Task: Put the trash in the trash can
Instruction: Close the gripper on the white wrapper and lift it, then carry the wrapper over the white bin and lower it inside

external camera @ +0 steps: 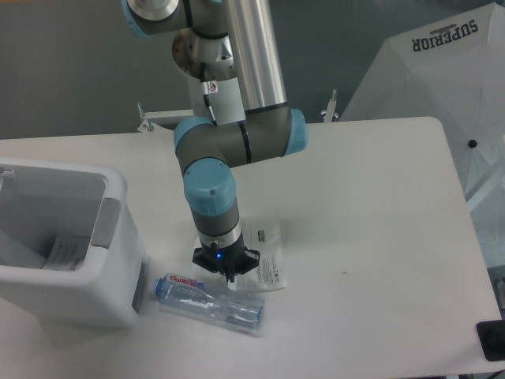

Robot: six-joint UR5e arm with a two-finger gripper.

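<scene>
The clear plastic wrapper (267, 254) with white printed labels lies flat on the white table, right of the arm's wrist. The small clear bottle (211, 305) with a blue cap and red-lettered label lies on its side in front of it, cap toward the trash can. The white trash can (118, 260) with a grey handle panel stands at the left. My gripper (227, 273) points straight down at the wrapper's left edge, just behind the bottle. Its fingers show below the wrist, and they are shut.
A white sheet (67, 251) lies inside the trash can. A white canopy (442, 71) printed "SUPERIOR" stands beyond the table's right back corner. A dark object (492, 341) sits at the table's front right edge.
</scene>
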